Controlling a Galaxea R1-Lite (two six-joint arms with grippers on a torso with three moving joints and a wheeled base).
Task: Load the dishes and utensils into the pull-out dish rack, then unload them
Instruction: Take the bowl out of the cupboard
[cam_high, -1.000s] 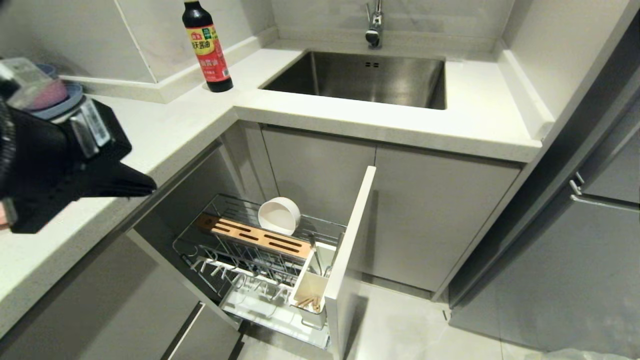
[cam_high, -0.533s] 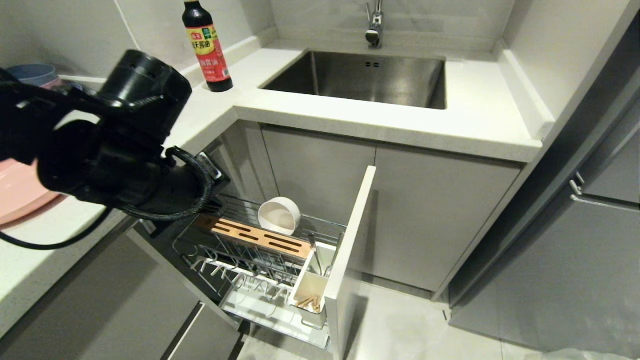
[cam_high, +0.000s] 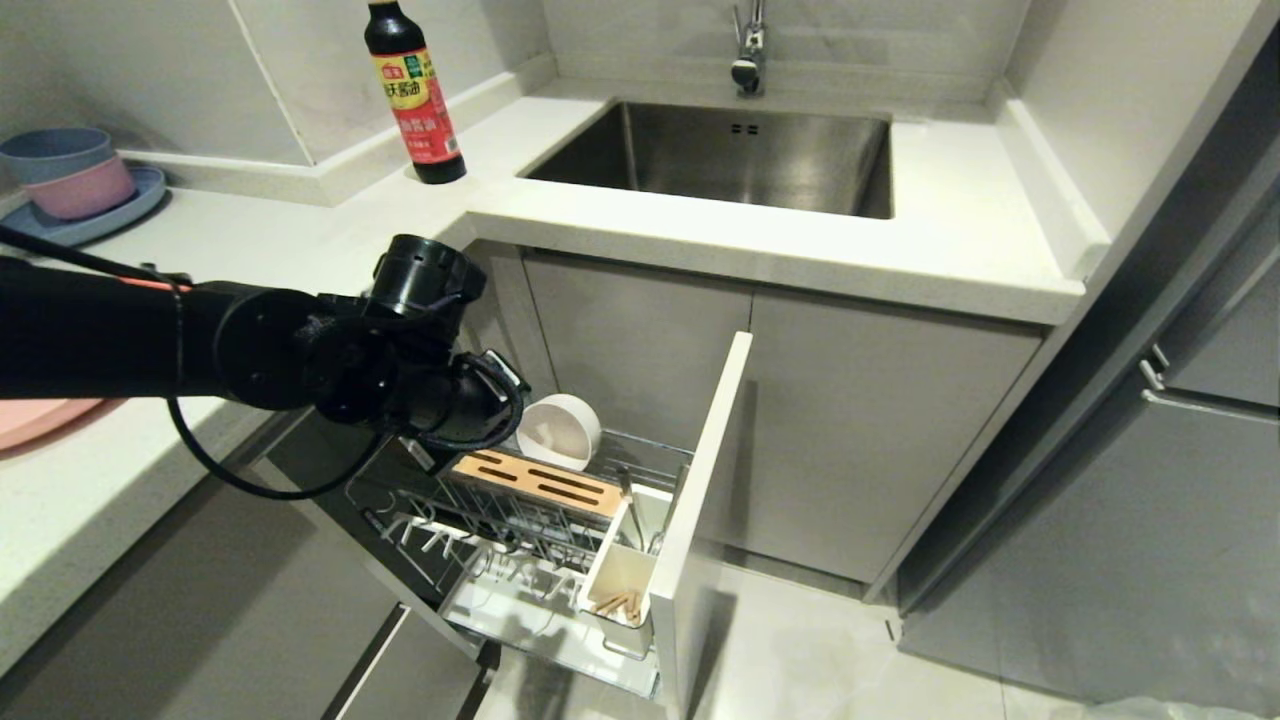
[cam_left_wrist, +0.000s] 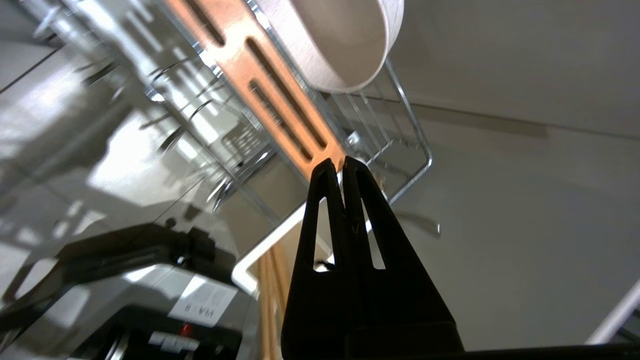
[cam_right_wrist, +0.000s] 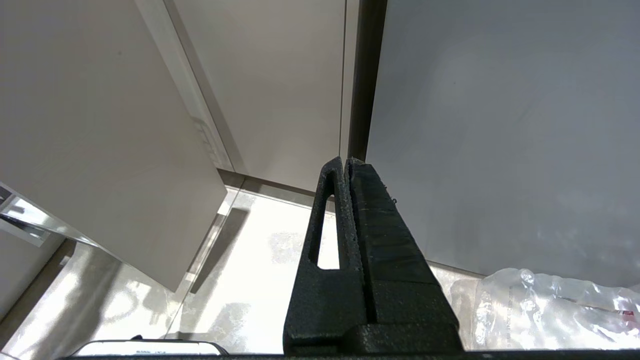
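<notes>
Head view: left gripper (cam_high: 425, 455) down at the pull-out dish rack (cam_high: 520, 520), hidden behind its own wrist, just beside the small cream bowl (cam_high: 558, 432) that stands on edge in the chrome wire. Chopsticks (cam_high: 615, 604) sit in the white utensil cup (cam_high: 622, 575); spoon not clearly made out. Pink plate (cam_high: 40, 415) lies on the speckled stone counter (cam_high: 300, 260), only its edge showing. Looks like unloading; next move likely needs the jaws to part for the bowl rim

Left wrist view: black tapered fingers (cam_left_wrist: 326, 210) pressed together, holding nothing, tips over the slotted wooden strip (cam_left_wrist: 260, 85); smooth matte bowl just beyond

Right wrist view: right gripper (cam_right_wrist: 345, 165) closed, empty, parked over glossy floor tiles (cam_right_wrist: 240, 280), grey cabinet fronts behind
</notes>
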